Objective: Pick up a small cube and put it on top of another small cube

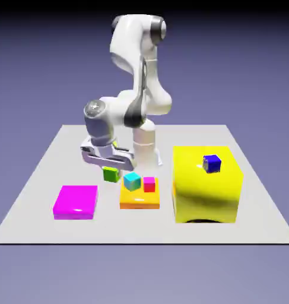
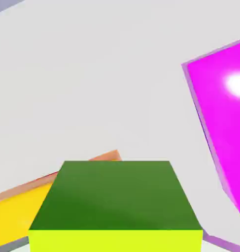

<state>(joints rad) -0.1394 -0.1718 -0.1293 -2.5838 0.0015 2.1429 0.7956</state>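
Lime-green cube (image 2: 116, 197) hides the fingertips, its bottom cut off.

End effector (image 1: 111, 168) low, closed, pointing downward

This is a simulated robot scene, rendered rather than filmed: a pale grey table (image 1: 45, 172) with crisp straight edges, set before a plain blue-violet backdrop (image 1: 45, 71). The white robot arm (image 1: 135, 47) rises from near the table's far edge. Toward the near edge lie flat, evenly coloured blocks: a magenta slab (image 1: 76, 200) by the near left corner in the exterior view, an orange slab (image 1: 139, 200) nearer the middle, and a big yellow block (image 1: 205, 190) toward the right edge. In the hand view, the bluish patch past the table's edge is probably backdrop.
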